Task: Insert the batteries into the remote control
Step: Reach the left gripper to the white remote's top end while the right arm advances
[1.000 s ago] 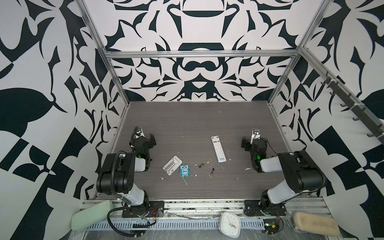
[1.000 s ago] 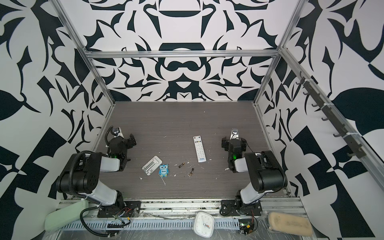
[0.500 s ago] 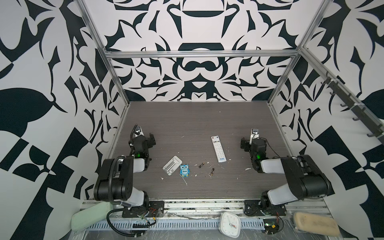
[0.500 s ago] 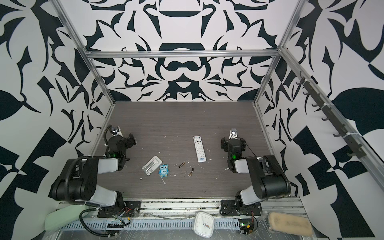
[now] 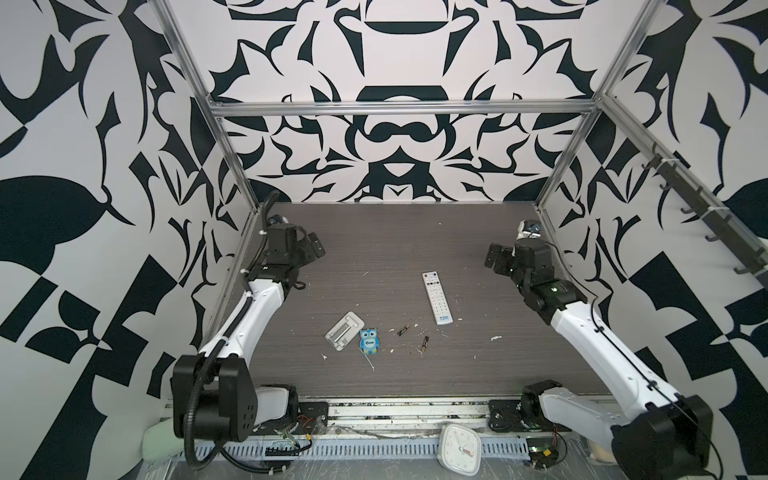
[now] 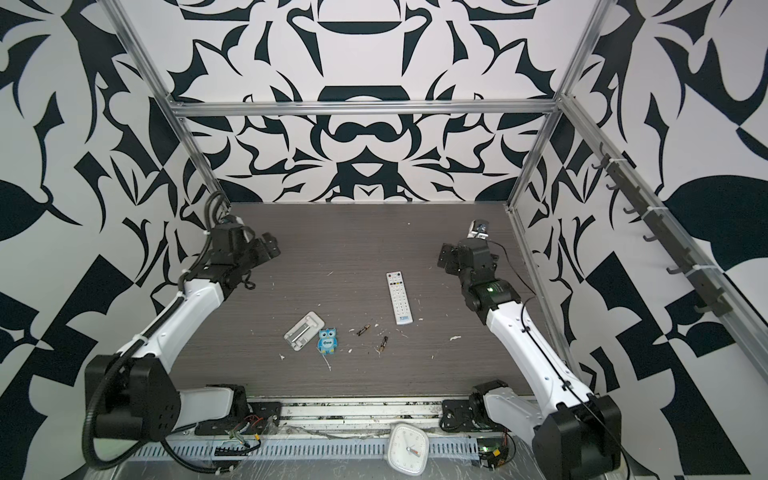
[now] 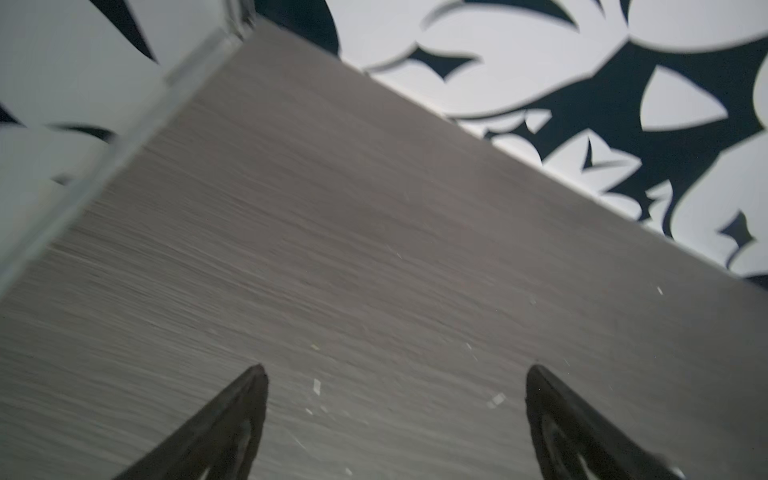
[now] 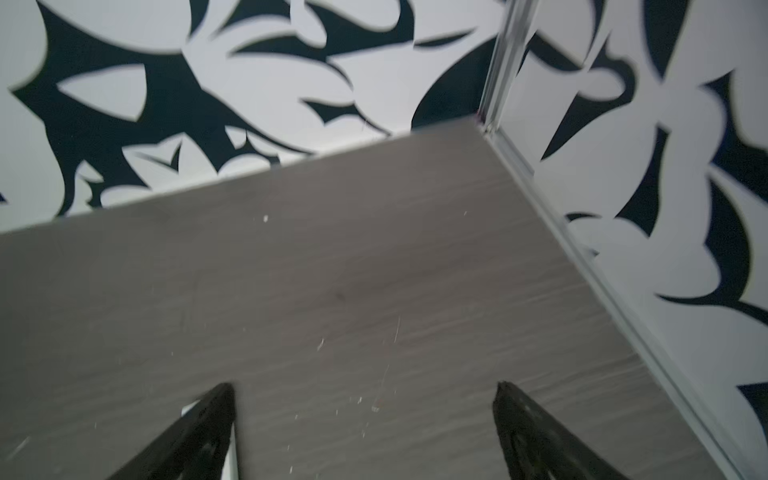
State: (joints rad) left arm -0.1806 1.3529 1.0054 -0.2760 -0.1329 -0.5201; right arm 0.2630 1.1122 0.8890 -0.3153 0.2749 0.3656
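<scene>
remote control (image 5: 437,297) long axis runs near-to-far, closer to right end effector (image 5: 494,262) than left end effector (image 5: 313,250); both wide, empty.

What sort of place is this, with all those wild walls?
Most likely a lab's robot test booth: a left arm and right arm bolted at the edge of a table, patterned walls on an aluminium frame around it, and small props like a remote control laid out.

Remote (image 5: 437,297) well apart; owl (image 5: 369,340) beside tray (image 5: 344,331)
</scene>
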